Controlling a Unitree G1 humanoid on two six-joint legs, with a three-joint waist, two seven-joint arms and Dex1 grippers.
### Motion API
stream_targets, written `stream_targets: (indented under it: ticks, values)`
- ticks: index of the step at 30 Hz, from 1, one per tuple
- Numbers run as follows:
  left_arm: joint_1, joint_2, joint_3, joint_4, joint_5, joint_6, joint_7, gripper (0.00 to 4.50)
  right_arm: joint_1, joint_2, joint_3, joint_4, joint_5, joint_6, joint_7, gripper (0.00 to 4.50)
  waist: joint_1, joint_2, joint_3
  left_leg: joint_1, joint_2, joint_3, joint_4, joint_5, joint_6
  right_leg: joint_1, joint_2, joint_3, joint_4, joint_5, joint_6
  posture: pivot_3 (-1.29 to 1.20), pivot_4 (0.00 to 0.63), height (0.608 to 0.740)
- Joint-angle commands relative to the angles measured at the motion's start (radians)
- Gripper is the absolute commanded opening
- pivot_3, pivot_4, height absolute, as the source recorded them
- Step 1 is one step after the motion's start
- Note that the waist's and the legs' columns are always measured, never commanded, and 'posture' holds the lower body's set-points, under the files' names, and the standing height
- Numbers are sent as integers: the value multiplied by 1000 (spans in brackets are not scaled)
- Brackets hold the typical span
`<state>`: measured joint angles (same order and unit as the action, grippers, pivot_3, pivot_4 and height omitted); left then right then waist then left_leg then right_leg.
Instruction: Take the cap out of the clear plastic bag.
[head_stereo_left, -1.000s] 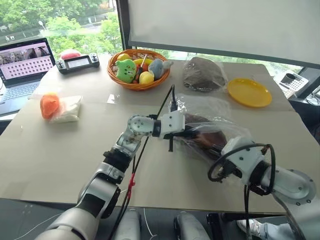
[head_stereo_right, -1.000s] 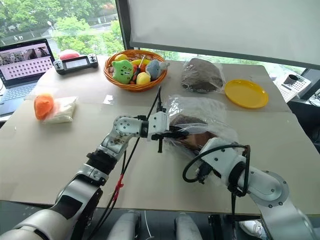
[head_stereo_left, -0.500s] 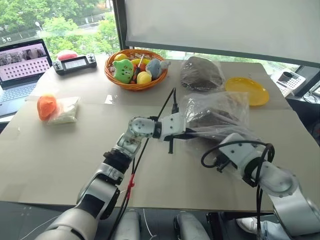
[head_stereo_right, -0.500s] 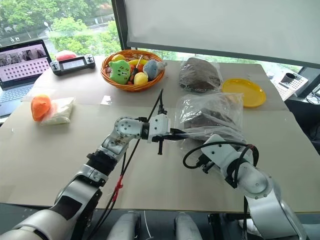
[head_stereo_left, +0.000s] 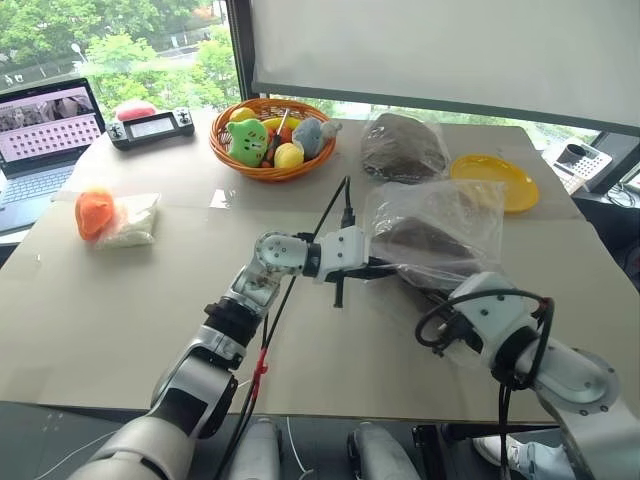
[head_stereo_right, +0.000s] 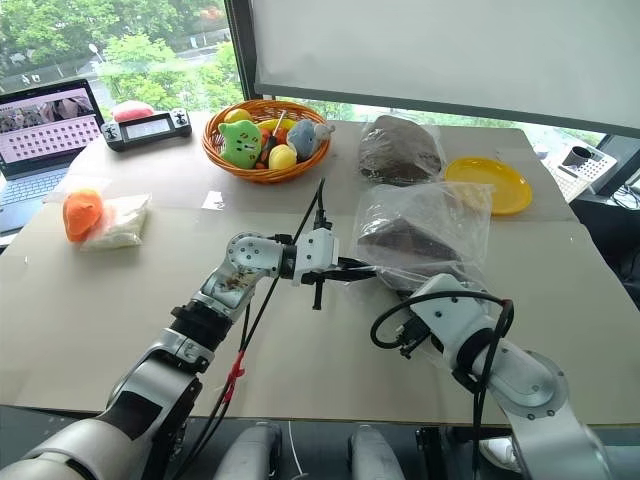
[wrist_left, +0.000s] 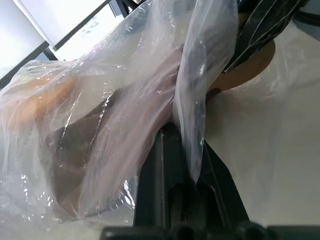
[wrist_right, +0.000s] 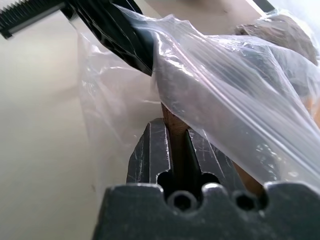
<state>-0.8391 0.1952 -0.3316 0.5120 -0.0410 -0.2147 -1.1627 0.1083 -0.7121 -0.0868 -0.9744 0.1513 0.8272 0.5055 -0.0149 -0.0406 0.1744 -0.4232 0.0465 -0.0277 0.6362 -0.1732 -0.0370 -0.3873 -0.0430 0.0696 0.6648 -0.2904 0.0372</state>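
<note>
The light, slippery clear plastic bag (head_stereo_left: 432, 228) is being pinched by the closed left gripper (head_stereo_left: 385, 268); the soft cap (wrist_right: 176, 134) is being clamped at its edge by the right gripper (wrist_right: 179, 145).

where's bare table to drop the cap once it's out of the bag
Bare patches: the near left of the table, below the white packet, and the right side below the yellow plate. The far edge is crowded: basket, wrapped bundle, plate. The clear plastic bag fills the centre.
</note>
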Motion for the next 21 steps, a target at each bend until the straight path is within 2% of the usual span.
stream_targets:
  ticks: [1, 4, 6, 9, 12, 16, 21]
  values:
    - [-34, -7, 22, 4, -4, -4, 27, 0, 49, -77, 130, -73, 26, -41, 47, 45, 0, 0, 0, 0, 0, 0, 0, 0, 0, 0, 0, 0, 0, 0, 0, 0, 150, 740]
    - [-41, -9, 24, 14, -5, -10, 25, 0, 72, -174, 235, -73, -94, -88, 29, 45, 3, 0, 0, -1, 0, 0, 0, 0, 0, 0, 0, 0, 0, 0, 1, 0, 150, 740]
    - [-43, -9, 25, 19, -5, -13, 24, 0, 82, -201, 298, -73, -164, -116, 7, 45, 4, 0, 0, -1, 0, 0, 0, 0, 0, 0, 0, 0, 0, -1, 2, 0, 150, 740]
    - [-46, -9, 25, 25, -6, -16, 22, 0, 95, -206, 350, -69, -265, -131, -39, 45, 3, 0, 0, -1, 0, 0, 1, 0, 0, -1, 0, 0, 0, -1, 2, 0, 150, 740]
    - [-46, -10, 26, 32, -5, -20, 20, 0, 175, -263, 367, -41, -424, -190, -81, 45, 7, 0, 0, -1, -1, 0, 1, 0, 0, -1, -1, 0, 0, -1, 2, 0, 150, 740]
    - [-39, -12, 23, 29, -4, -21, 17, 0, 293, -266, 387, 31, -578, -301, -152, 45, 4, 0, 0, -1, -1, 0, 1, 0, 0, -1, -1, 0, 0, -1, 2, 0, 150, 740]
    - [-31, -14, 19, 22, -7, -19, 16, 0, 375, -178, 387, 127, -690, -418, -238, 45, -3, 0, -1, 0, 0, 1, 1, 0, 0, 0, 0, 0, 0, -1, 2, 0, 150, 740]
